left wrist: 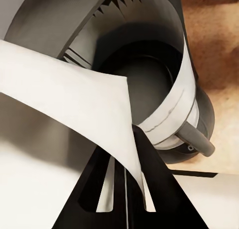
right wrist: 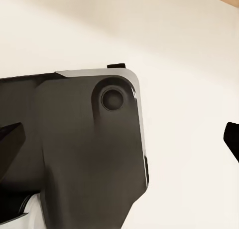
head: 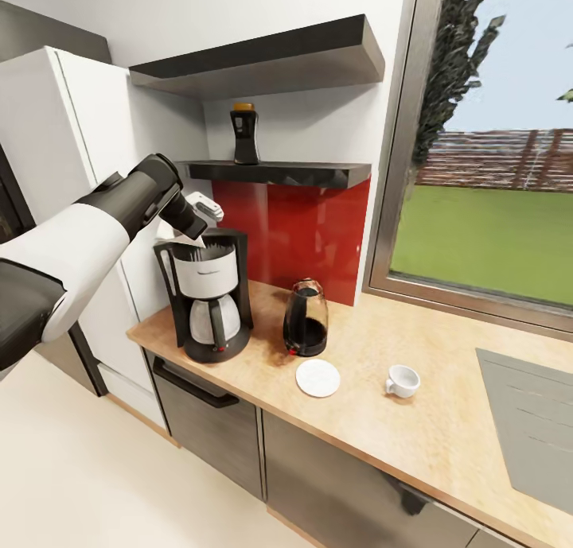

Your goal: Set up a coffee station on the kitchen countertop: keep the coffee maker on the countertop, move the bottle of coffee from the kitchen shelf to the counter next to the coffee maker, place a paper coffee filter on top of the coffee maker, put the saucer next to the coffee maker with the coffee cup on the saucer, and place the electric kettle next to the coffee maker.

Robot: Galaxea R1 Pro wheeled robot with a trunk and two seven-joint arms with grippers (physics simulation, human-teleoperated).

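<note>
The black and white coffee maker stands at the counter's left end. My left gripper hovers just over its open top, shut on a white paper coffee filter whose sheet curls above the filter basket; a white edge of the filter shows behind the wrist. The bottle of coffee, dark with an orange cap, stands on the lower shelf. An electric kettle stands right of the coffee maker, with a white saucer and a white coffee cup in front. My right gripper is open.
The wooden countertop runs to the right, with a grey cooktop at its far end. A window sits behind it, a second shelf higher up, and a white fridge at the left. The right wrist view faces a dark robot part over pale floor.
</note>
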